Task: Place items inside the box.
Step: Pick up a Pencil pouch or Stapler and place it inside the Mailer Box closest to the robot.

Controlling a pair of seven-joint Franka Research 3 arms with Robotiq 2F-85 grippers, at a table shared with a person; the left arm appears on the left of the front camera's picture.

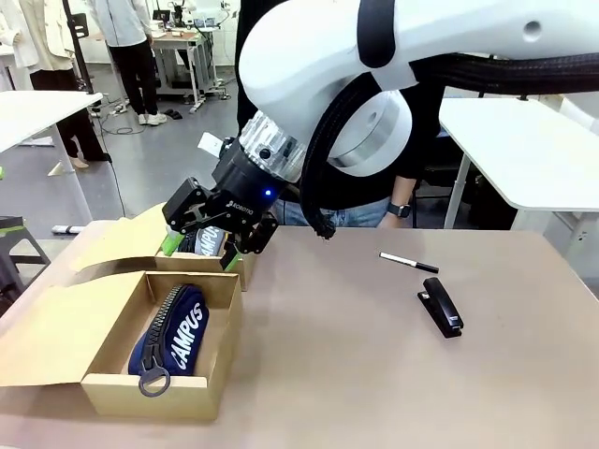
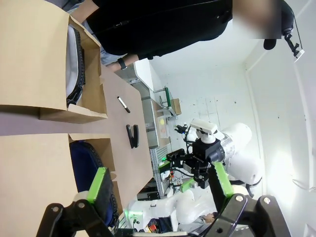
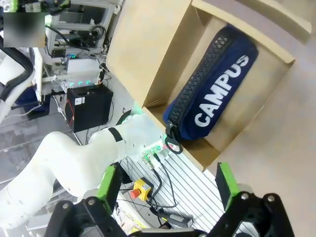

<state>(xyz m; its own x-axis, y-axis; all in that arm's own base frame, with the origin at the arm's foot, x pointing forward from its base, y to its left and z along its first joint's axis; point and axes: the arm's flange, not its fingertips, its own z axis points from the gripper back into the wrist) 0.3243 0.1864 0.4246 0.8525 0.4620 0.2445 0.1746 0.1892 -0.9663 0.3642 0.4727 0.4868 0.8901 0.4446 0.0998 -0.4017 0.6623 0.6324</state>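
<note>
- Green-padded right gripper (image 1: 199, 245) hangs wide open and empty over the smaller box (image 1: 245, 271); left gripper (image 2: 160, 182) is equally spread, holding nothing.
- Right wrist view gives us the navy pouch (image 3: 212, 94) lying inside the box (image 3: 269, 84).
- Front view adds pen (image 1: 409, 262) and stapler (image 1: 441, 307), apart on the brown table (image 1: 337, 355).
- White tables stand beyond.
- Pouch reads "CAMPUS".

We find the left fingers (image 2: 100, 190) spread wide, with nothing between them. Beyond one finger, the navy pouch (image 2: 84, 158) lies inside the box (image 2: 98, 144). A second box (image 2: 91, 96) stands just beside it and holds another pouch (image 2: 75, 64). On the bench (image 2: 116, 123), the pen (image 2: 123, 104) and the stapler (image 2: 132, 136) lie near each other, outside both boxes.
</note>
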